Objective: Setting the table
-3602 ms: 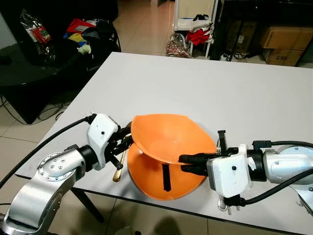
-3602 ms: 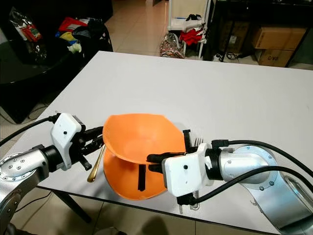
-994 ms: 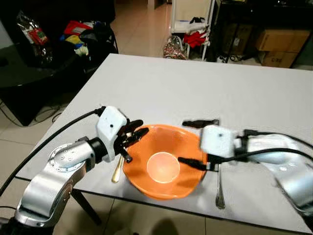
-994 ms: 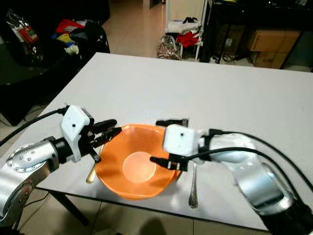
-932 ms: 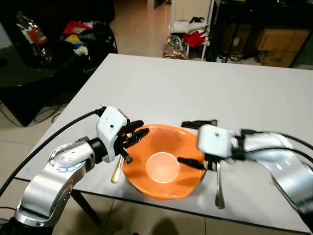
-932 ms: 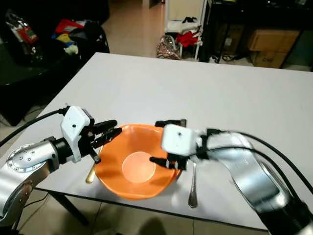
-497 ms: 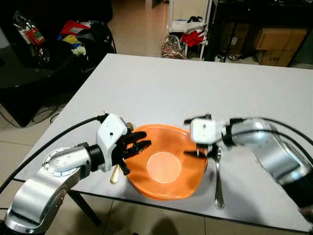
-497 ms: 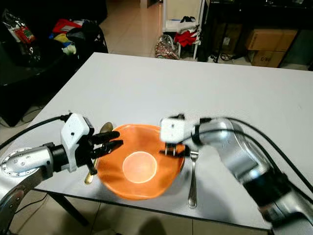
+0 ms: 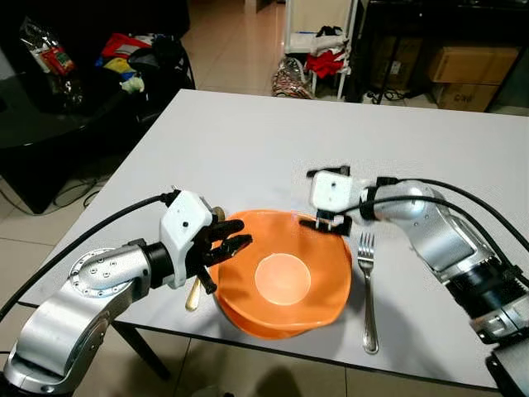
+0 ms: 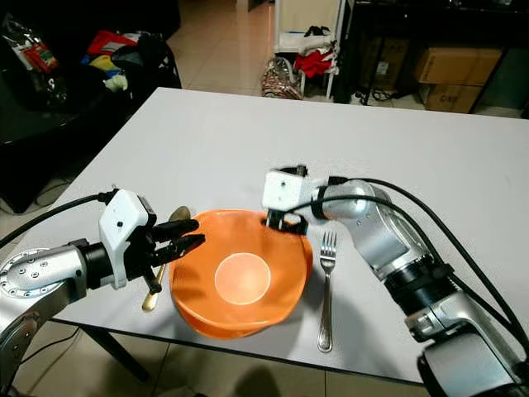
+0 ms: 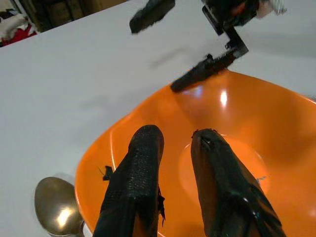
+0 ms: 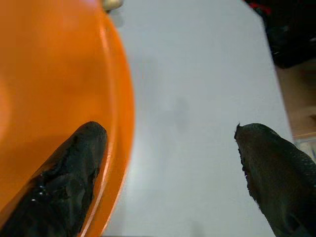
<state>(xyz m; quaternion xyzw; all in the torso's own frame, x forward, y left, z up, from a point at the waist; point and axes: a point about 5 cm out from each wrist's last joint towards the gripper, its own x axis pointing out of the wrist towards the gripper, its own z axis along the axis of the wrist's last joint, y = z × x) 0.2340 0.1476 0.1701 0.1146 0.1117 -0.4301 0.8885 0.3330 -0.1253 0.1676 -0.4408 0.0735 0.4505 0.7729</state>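
Since the earlier frames, our tilted bowl has come down flat, and our right gripper has let go and pulled back to the far rim.

Table (image 9: 273,141): white, bearing all items.
Bowl (image 9: 285,273): orange, upright, near the front edge, stacked on a second orange dish.
Left gripper (image 9: 234,246): fingers narrowly parted, tips over the bowl's left rim, holding nothing.
Right gripper (image 12: 173,163): spread wide, one finger over the bowl's far rim, the other above bare table.
Fork (image 9: 366,289): just right of the bowl.
Spoon (image 10: 161,265): left of the bowl, under our left gripper.
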